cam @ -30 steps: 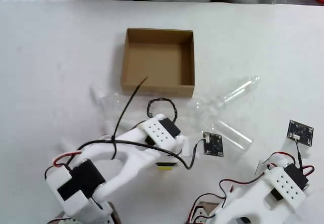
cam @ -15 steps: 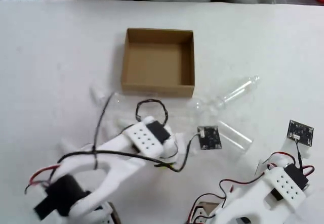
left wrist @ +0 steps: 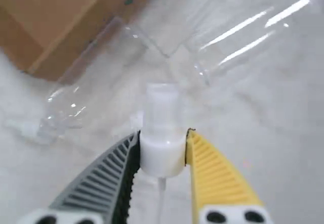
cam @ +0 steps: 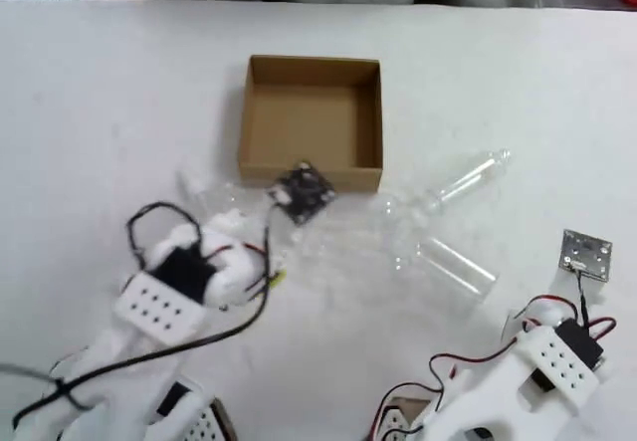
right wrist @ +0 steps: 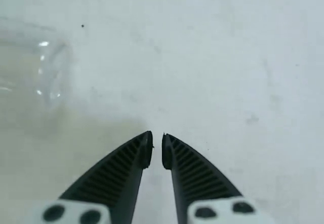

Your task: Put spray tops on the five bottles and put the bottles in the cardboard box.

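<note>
clear bottles [left wrist: 243, 37] lie beyond left claw's [left wrist: 162, 133] spray top [left wrist: 161, 107].

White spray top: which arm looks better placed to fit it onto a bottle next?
Left, probably. The left gripper is shut on the white plastic spray top, with a clear plastic bottle lying just ahead beside the brown cardboard box. The right gripper is shut, holding nothing, above the white table.

We see two white arms [cam: 149, 312] with black motor blocks [cam: 184, 267] and red and black cables [cam: 130, 228]; left fingers [left wrist: 215, 173] grey and yellow, right fingers [right wrist: 114, 176] dark, all ribbed.
</note>
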Tool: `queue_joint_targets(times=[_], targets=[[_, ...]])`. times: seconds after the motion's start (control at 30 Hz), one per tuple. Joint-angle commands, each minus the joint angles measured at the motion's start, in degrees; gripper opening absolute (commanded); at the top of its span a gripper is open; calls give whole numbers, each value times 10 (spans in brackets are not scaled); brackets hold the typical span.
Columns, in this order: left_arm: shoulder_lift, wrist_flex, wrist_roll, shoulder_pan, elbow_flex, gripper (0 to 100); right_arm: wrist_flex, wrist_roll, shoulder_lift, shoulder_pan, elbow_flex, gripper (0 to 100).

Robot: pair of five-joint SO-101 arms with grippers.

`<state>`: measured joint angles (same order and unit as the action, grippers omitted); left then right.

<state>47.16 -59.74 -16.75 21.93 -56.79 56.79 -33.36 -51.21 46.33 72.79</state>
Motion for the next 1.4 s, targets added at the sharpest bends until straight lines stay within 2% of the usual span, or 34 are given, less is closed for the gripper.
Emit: queue_joint_targets(times=[0.0,0.23,0.33,0.57,0.8,0.9,1.1,1.37], targets=[[110,16,35,-65,-29,102,63,-57,-4,-20,-88,22],[231,20,86,-246,-79,102,230,-53,-3,-29,-297,22],[233,21,89,-278,-83,102,295,7,-3,-64,-357,22],[232,33,89,-280,-95,101,306,185,66,-163,-406,22],[232,95,89,-279,-142,98,196,376,262,-240,-462,22],[232,96,89,-265,-146,98,190,416,331,-261,-520,22],[232,136,85,-246,-173,98,191,433,437,-276,-651,22],[200,178,85,-247,-183,98,281,633,573,-373,-873,22]])
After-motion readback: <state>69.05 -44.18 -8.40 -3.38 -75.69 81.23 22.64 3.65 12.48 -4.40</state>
